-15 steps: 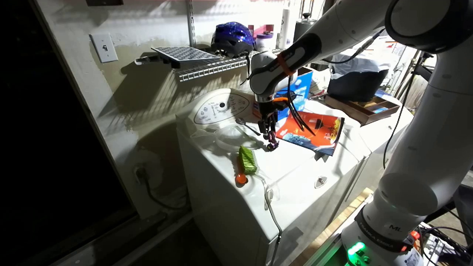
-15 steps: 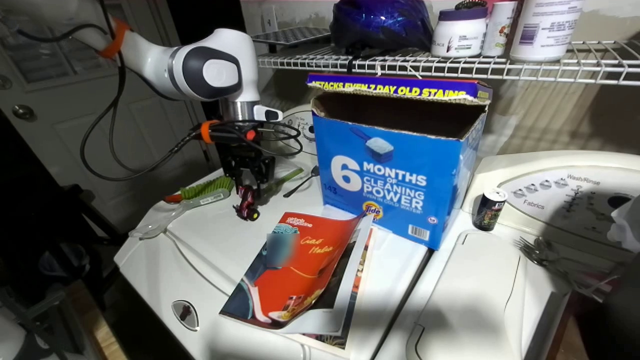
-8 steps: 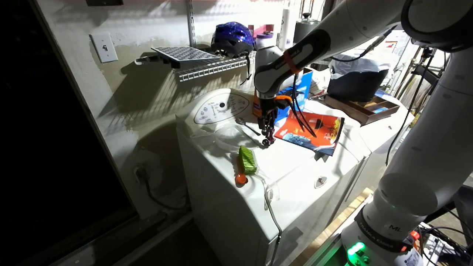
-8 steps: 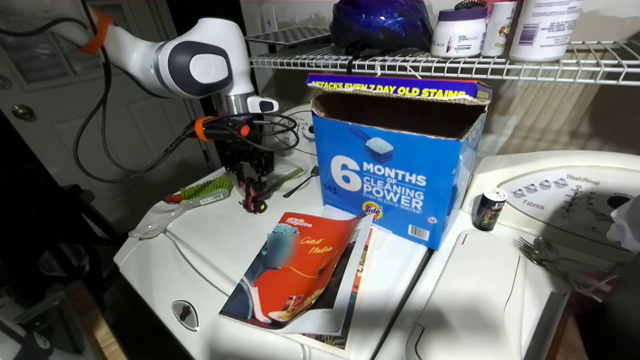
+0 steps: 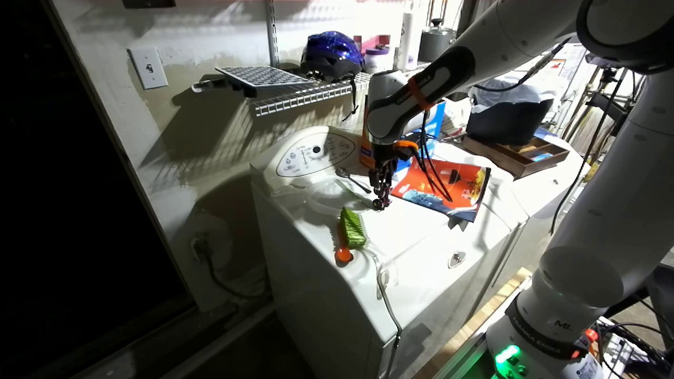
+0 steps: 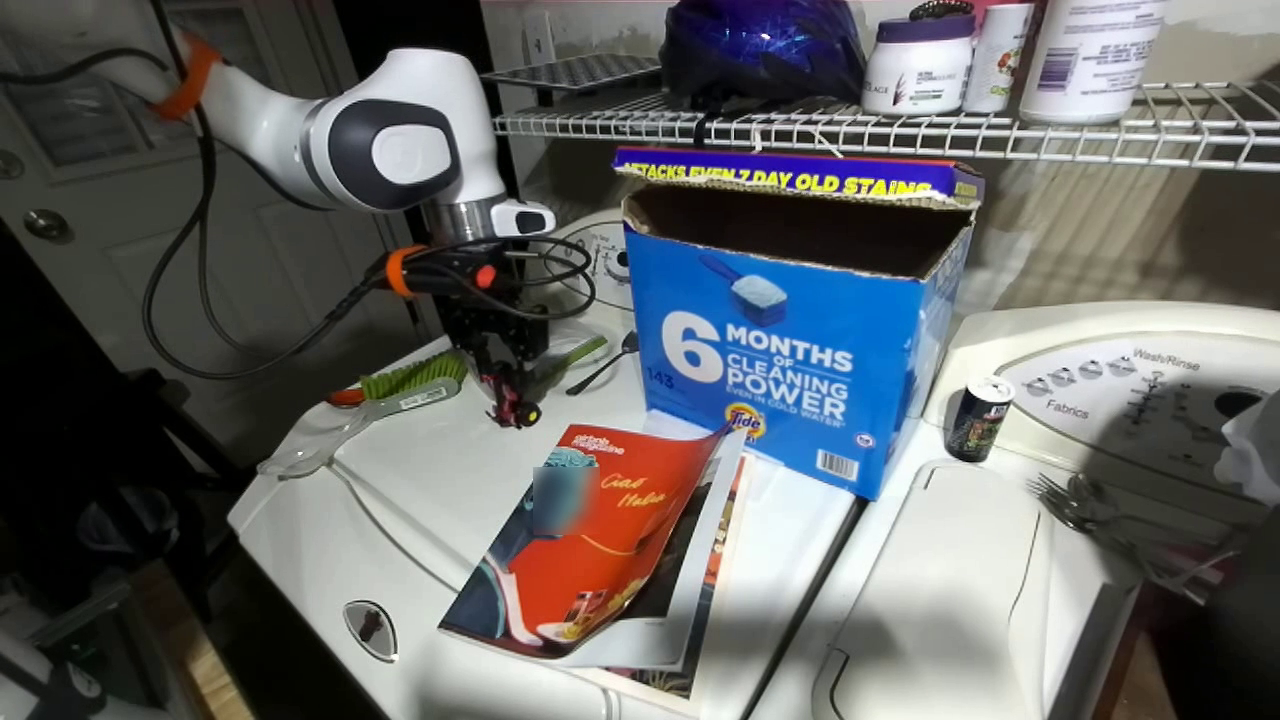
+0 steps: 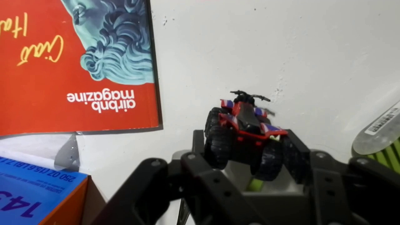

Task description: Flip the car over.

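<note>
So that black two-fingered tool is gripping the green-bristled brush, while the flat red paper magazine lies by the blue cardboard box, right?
Not quite: the wrist view shows the tool gripping a small red-and-black toy quad bike, not the brush. The magazine does lie by the box.

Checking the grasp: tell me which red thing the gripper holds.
The black-wheeled toy car: the gripper holds it, while the red magazine lies apart on the white surface.
</note>
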